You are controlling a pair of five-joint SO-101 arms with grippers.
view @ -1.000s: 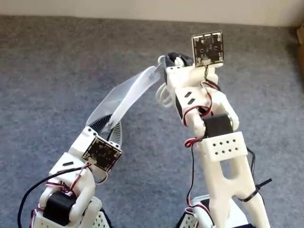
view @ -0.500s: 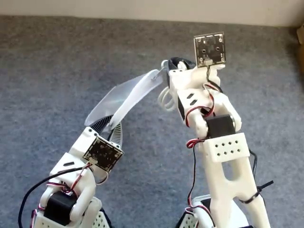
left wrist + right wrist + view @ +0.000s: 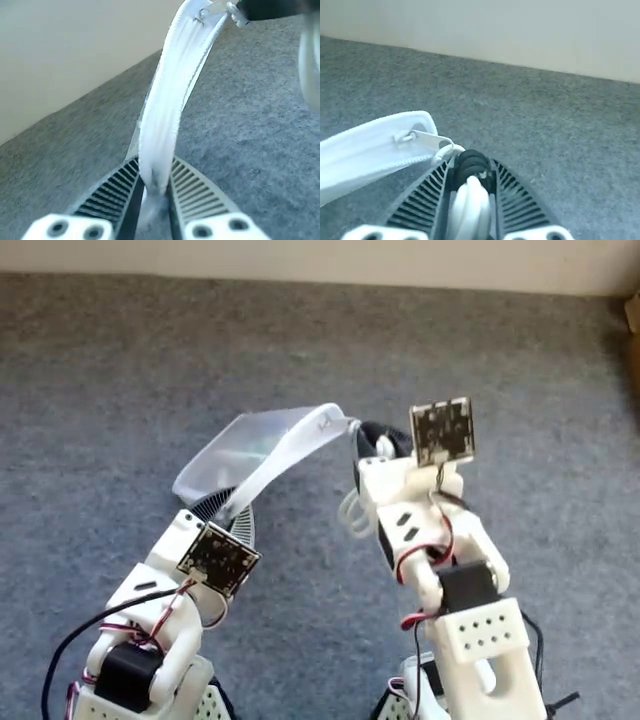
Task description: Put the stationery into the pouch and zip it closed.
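A translucent white pouch [image 3: 250,455] hangs off the grey carpet, stretched between the two arms. My left gripper [image 3: 232,508] is shut on its near end; in the left wrist view the pouch [image 3: 165,115] rises from between the ribbed black jaws of that gripper [image 3: 152,192]. At the pouch's other end my right gripper [image 3: 372,438] is shut on the zipper pull [image 3: 335,422]. The right wrist view shows the pull [image 3: 427,140] running from the slider on the pouch [image 3: 370,145] into my right gripper [image 3: 470,165]. What the pouch holds is hidden.
Grey carpet [image 3: 120,370] covers the whole surface. A pale wall [image 3: 300,258] borders its far edge, and a brownish object [image 3: 634,315] pokes in at the far right edge.
The right arm has drawn back toward the near side with the zipper pull. The pouch's far end came with it, and the pouch now bows wider. The left arm has stayed put.
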